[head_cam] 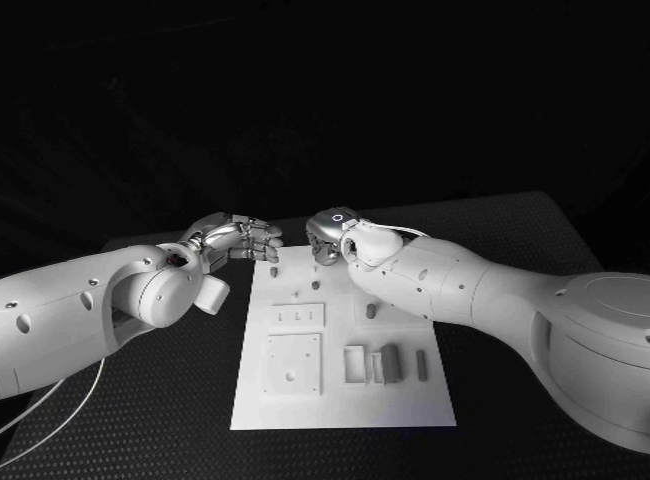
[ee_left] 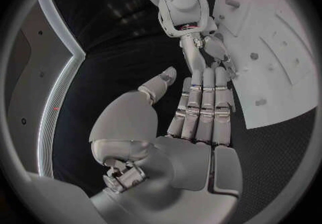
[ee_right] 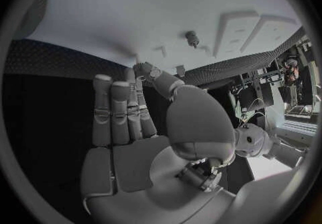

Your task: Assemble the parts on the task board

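Both hands hover over far end of task board (head_cam: 340,400). Left hand (head_cam: 239,238) fingers straight, side by side, holding nothing; right hand (head_cam: 330,232) fingers curled in. Small peg (head_cam: 273,270) stands at board's far edge, just below left hand. Other parts (head_cam: 386,363) lie near end. My take: pick 1 part, lower slowly, pinch square, don't tip peg.

A matt white, smooth plastic-looking task board (head_cam: 343,405) lies on a black table (head_cam: 152,420) whose surface has a fine dimpled, rubbery-looking texture. Small matt grey parts (head_cam: 392,363) rest on the board. Glossy silver metal-look segments cover the left hand (head_cam: 239,238) and right hand (head_cam: 330,234), on smooth white satin arm shells (head_cam: 66,310).
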Controlling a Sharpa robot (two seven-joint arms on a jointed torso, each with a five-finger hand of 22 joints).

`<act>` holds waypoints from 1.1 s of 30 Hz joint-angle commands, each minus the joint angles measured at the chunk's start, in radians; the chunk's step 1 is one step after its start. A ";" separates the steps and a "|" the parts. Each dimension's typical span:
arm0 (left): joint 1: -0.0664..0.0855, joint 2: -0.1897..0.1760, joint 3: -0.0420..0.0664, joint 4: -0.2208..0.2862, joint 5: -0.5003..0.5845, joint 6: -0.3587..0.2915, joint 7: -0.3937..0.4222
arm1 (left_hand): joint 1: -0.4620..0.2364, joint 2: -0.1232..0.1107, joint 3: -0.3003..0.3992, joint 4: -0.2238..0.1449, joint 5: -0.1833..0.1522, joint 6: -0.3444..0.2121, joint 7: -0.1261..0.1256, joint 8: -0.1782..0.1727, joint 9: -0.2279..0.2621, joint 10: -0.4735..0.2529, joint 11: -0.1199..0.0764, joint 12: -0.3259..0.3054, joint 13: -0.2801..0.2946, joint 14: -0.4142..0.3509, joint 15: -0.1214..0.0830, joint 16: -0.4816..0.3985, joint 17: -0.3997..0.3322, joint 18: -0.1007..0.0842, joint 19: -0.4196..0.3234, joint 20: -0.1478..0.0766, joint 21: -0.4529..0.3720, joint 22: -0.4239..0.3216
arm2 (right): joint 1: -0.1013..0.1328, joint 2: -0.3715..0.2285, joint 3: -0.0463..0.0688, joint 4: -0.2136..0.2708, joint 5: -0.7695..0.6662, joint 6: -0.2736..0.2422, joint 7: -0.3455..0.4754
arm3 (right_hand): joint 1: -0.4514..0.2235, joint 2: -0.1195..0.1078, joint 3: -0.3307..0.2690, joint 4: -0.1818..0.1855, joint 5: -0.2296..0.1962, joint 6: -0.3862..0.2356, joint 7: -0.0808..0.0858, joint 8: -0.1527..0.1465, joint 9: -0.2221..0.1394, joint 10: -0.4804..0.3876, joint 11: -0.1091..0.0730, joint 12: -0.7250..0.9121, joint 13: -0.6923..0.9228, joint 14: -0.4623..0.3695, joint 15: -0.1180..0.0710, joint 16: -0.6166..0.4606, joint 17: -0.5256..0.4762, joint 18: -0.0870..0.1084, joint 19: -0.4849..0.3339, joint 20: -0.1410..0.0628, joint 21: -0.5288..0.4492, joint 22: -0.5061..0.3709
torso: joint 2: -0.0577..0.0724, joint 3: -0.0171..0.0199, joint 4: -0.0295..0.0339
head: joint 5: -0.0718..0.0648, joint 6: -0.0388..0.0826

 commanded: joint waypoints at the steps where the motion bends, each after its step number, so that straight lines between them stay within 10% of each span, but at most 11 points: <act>1: 0.001 0.002 0.001 0.000 -0.002 0.002 0.008 | -0.004 -0.002 -0.006 -0.001 -0.003 0.000 0.009 -0.004 0.002 0.006 0.004 -0.004 0.001 0.004 0.003 -0.006 0.001 0.012 -0.002 0.003 -0.004 0.001 | -0.008 -0.003 -0.004 -0.005 -0.021 0.038 -0.013 | 0.002 0.009 0.004 0.001 0.004 0.011 -0.001 0.003 0.027 0.007 0.001 0.007 0.017 0.001 -0.007 0.005 -0.002 0.063 0.003 -0.007 0.006 0.024 | 0.000 -0.0005 0.0856 | 0.001 -0.003; 33: 0.001 0.002 0.001 -0.008 -0.002 0.003 0.009 | -0.004 -0.002 -0.006 -0.001 -0.003 0.001 0.009 -0.005 0.002 0.007 0.004 -0.007 0.002 0.004 0.003 -0.010 0.004 0.011 -0.002 0.003 -0.005 0.002 | -0.012 -0.018 -0.005 0.011 -0.028 0.052 -0.014 | 0.003 0.008 0.005 0.001 0.004 0.012 -0.001 0.003 0.030 0.009 0.001 0.006 0.021 0.001 -0.007 0.009 -0.003 0.063 0.002 -0.008 0.010 0.024 | 0.001 -0.0009 0.0859 | -0.005 -0.004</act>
